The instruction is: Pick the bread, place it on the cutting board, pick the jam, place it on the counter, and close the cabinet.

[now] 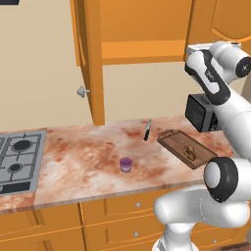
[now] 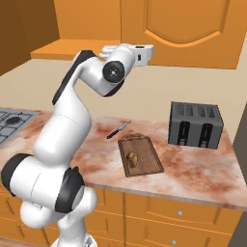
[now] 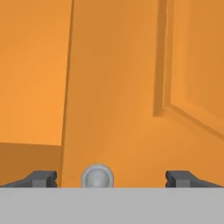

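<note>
Tool (image 3: pixel 111 178): fingers spread wide, grasping nothing, facing the cabinet (image 3: pixel 131 87) door's round silver knob (image 3: pixel 97 177).
Bread (image 1: pixel 189 151): one mottled brown lump on the flat wooden cutting board (image 1: pixel 172 139).
Jam (image 1: pixel 126 164): one squat purple jar on the marbled counter (image 1: pixel 83 162).
Knife (image 1: pixel 147 130): one, dark-handled.
Toaster (image 2: pixel 195 124): one, boxy.

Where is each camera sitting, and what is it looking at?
Left base view: behind the arm's left, looking down at the counter, jam, hob and open cabinet; the arm rises at right.
Right base view: behind the arm's right, looking at the toaster; the arm rises at left.
Hand view: on the hand, facing a cabinet door; the gripper is open around the knob.
Both base views share the cutting board, bread and knife.
</note>
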